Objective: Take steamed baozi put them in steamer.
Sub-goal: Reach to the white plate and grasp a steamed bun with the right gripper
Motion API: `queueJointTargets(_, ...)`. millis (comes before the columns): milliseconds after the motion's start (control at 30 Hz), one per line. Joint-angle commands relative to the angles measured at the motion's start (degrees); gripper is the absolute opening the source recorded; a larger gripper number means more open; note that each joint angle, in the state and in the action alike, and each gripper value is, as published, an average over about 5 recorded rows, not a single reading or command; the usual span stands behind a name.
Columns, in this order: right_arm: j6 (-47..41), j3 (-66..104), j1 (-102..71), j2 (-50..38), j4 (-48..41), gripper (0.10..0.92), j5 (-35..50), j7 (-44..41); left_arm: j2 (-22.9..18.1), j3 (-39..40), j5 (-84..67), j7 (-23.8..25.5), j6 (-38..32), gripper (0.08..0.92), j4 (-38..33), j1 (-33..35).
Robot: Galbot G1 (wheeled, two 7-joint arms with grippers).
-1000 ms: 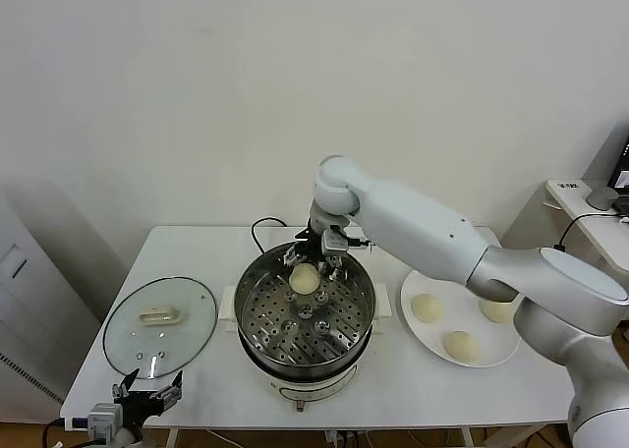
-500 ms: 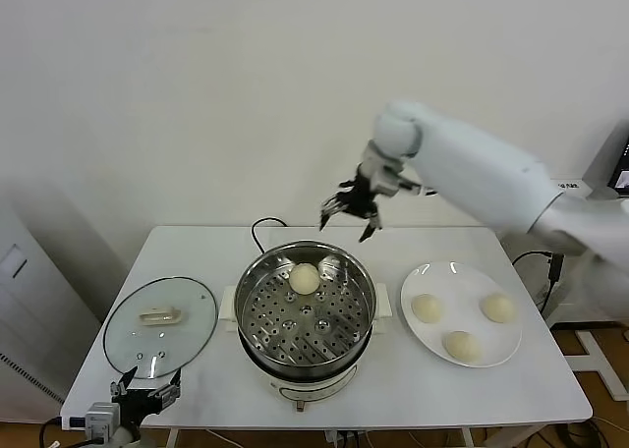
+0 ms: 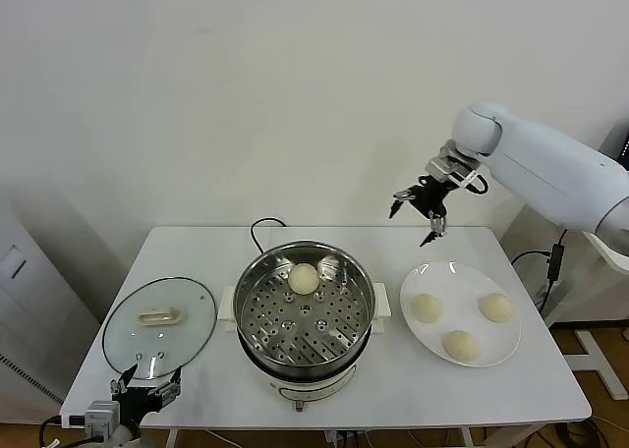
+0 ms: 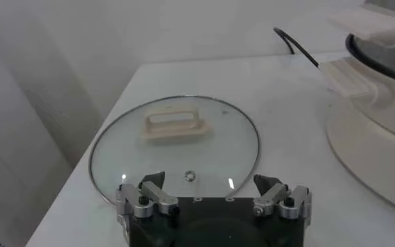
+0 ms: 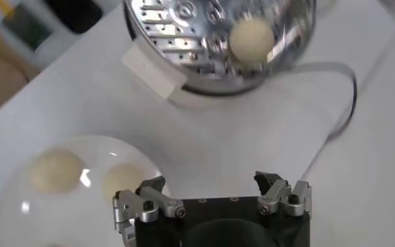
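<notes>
Right hand (image 3: 425, 215) hangs empty with fingers spread wide, high above the tabletop (image 3: 197, 252) at the far edge of the white plate (image 3: 423, 338), presumably staged to descend on one of the three steamed baozi (image 3: 427, 308) there. A second ago it stood over the steamer (image 3: 306, 310), releasing the one bun (image 3: 304, 278) now on the perforated tray. Left hand (image 4: 214, 199) idles wide open beside the glass lid (image 3: 159, 326).

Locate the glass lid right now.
In the head view the glass lid lies flat on the table's left side, beside the steamer, just beyond the left gripper.
</notes>
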Motion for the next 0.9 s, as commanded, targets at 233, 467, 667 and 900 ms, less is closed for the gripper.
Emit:
queueJointTargets(233,-11.0,2.4,-11.1,-2.2,-2.9,0.823,-1.6,3.1,0.1,-0.2,-0.1,0.0,0.0,0.823,0.1,0.0)
queueJointTargets(467,-11.6,6.1,-16.7,-1.1,-5.0,0.823,-4.2,4.8,0.0,-0.1,0.0,0.0,0.0,0.823,0.2,0.1)
queueJointTargets(667,-11.3,9.6,-19.8,0.0,-6.9,0.823,-7.5,5.6,0.0,-0.1,0.0,0.0,0.1,0.823,0.2,0.0)
queueJointTargets(900,-11.1,11.3,-21.3,0.9,-8.4,0.823,-9.6,5.7,-0.1,-0.1,0.0,0.0,0.0,0.823,0.5,0.1)
